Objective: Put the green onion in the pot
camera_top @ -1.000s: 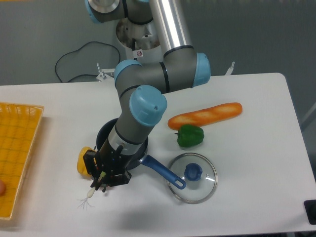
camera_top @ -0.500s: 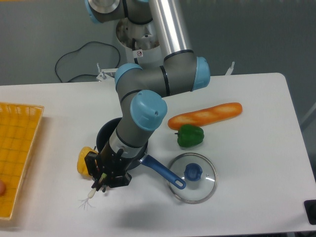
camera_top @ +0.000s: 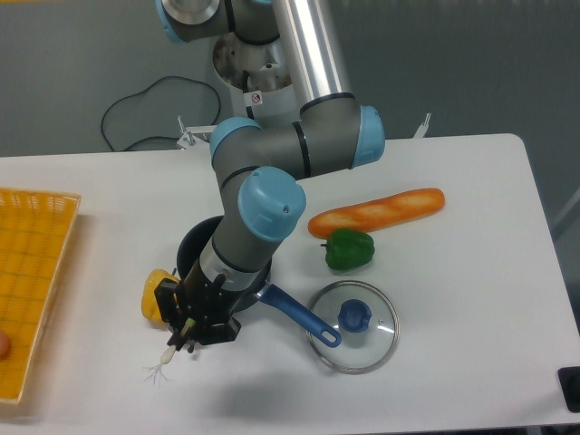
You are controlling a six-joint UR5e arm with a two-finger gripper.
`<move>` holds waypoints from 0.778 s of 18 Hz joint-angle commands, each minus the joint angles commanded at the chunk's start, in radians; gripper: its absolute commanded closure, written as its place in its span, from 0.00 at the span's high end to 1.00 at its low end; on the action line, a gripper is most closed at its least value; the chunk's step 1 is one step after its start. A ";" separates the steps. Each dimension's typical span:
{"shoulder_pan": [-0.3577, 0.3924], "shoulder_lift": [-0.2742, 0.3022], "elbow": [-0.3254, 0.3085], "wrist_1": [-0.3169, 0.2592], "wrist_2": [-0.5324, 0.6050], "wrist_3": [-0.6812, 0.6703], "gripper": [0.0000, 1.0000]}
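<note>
You are in the carry step: the black two-finger gripper (camera_top: pixel 188 328) has its jaws closed on the thin green onion (camera_top: pixel 172 348), white roots dangling near the worktop's front edge. Next, swing it over the dark blue-grey pot (camera_top: pixel 192 246) just behind and release.

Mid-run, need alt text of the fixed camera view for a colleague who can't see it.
The gripper is shut on the green onion near its white root end, beside the pot. A bell pepper, bread loaf and glass lid lie to the right.
</note>
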State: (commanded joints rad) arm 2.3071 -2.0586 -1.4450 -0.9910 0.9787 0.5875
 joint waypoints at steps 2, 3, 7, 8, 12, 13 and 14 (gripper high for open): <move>-0.005 -0.003 -0.005 0.000 0.000 0.000 0.07; -0.009 -0.008 -0.005 0.000 0.000 0.000 0.07; -0.014 -0.012 -0.005 0.000 0.000 -0.002 0.07; -0.018 -0.017 -0.005 0.000 0.002 -0.002 0.07; -0.020 -0.023 -0.005 0.000 0.000 -0.002 0.07; -0.020 -0.025 -0.005 0.000 0.000 -0.002 0.07; -0.021 -0.029 -0.005 0.000 0.000 -0.002 0.08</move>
State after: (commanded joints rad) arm 2.2856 -2.0877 -1.4496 -0.9910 0.9787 0.5860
